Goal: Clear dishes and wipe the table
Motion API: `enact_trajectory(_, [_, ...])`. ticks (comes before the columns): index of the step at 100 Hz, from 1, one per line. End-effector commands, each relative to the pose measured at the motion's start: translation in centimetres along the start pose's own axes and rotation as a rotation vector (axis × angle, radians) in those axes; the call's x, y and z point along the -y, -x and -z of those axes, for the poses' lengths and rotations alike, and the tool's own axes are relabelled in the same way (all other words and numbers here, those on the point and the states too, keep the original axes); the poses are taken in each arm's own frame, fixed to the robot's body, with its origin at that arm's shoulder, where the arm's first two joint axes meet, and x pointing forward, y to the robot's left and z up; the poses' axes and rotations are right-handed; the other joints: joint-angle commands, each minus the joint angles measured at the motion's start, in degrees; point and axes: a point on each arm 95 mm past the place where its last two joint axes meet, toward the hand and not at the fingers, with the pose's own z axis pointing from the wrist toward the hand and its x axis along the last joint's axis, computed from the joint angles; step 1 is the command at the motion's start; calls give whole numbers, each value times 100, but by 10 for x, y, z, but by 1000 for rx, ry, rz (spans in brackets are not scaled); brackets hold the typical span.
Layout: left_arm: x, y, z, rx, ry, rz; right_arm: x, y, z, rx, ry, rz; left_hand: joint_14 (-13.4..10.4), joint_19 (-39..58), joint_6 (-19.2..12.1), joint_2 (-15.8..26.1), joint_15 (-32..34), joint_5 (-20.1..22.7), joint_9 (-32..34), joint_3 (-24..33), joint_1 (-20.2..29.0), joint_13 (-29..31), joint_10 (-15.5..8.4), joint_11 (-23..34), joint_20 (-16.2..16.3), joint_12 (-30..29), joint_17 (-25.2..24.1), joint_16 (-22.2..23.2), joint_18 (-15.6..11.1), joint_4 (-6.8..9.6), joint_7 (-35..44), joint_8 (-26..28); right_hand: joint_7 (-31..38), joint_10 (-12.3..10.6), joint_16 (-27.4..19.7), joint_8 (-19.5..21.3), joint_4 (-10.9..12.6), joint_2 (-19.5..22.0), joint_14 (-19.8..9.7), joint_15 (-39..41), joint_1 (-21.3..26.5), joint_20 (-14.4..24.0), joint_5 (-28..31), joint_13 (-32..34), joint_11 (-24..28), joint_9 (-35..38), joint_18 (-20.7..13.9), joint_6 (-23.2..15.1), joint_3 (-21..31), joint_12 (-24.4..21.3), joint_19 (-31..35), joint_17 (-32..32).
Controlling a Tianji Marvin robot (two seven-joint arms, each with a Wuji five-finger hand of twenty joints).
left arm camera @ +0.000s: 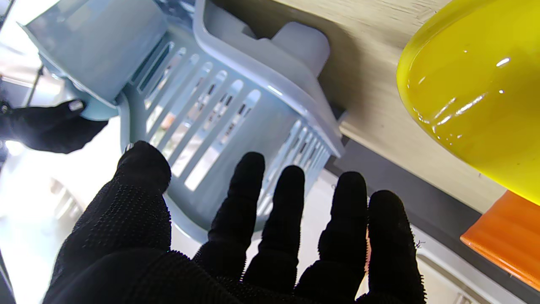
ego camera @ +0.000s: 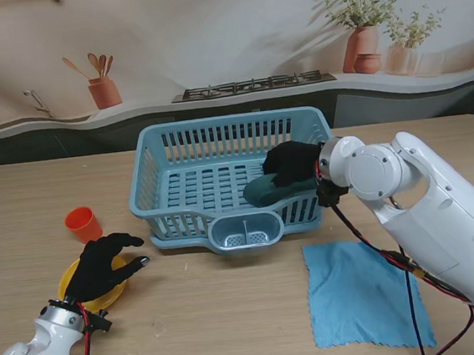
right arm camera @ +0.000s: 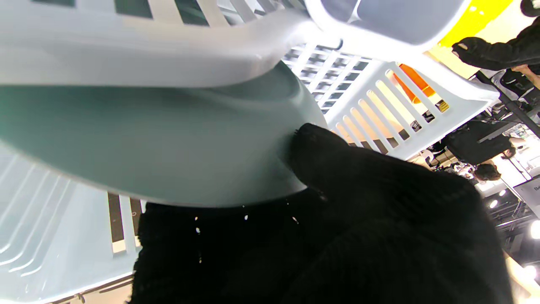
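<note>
The right hand (ego camera: 296, 162) grips a teal bowl (ego camera: 265, 190) inside the blue dish basket (ego camera: 159, 197); the left hand (ego camera: 101, 264) hovers spread-fingered over the yellow plate (ego camera: 107, 297).

A light blue slatted dish basket (ego camera: 186, 153) stands at the middle of the table (ego camera: 233, 312), toward its far edge. A dark teal bowl (ego camera: 265, 191) sits tilted inside the basket's right near corner. A yellow plate (ego camera: 107, 297) lies near the table's left near corner, an orange cup (ego camera: 83, 223) just beyond it. A blue cloth (ego camera: 361, 293) lies flat toward the right near corner.
</note>
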Motion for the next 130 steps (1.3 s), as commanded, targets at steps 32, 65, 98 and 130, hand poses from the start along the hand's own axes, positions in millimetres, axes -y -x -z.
enact_trajectory(32, [-1,-1,0,-3,11,5,0,2,18,-40,14,0,42,-100,-63,201,-2,83,88,-153,170,100,97,-43,-54,-39,-63,-46,56,-24,-57,-3,614,-346,-109,-433,661,135,-206,-274,-69,-101,-571,-549,9,-576,-378,-620,-453,-123,-522,-578])
enact_trajectory(65, [-2,-1,0,-3,10,5,-1,3,31,-67,56,-8,48,-99,-49,204,-4,82,87,-149,179,95,95,-40,-54,-37,-63,-49,57,-23,-60,-6,539,-414,-121,-491,735,192,-293,-359,-335,-102,-670,-678,-48,-700,-370,-671,-854,-148,-666,-766])
enact_trajectory(98, [-2,-1,0,-4,11,5,1,12,53,-100,184,-14,0,-95,-62,204,5,86,94,-163,172,111,87,-43,-52,-40,-60,-46,62,-23,-49,-1,-89,-571,-255,-159,834,140,-442,-771,-788,-59,-549,-748,-421,-706,-250,-803,-764,-316,-970,-1013])
enact_trajectory(130, [-1,0,1,-9,7,3,2,29,72,-139,369,-5,24,-95,-65,200,-2,88,97,-166,171,104,93,-47,-51,-42,-60,-49,62,-23,-53,-1,709,-653,112,-73,600,476,-523,-12,-476,267,-876,-712,185,-741,-576,-919,-1329,1,-475,-838])
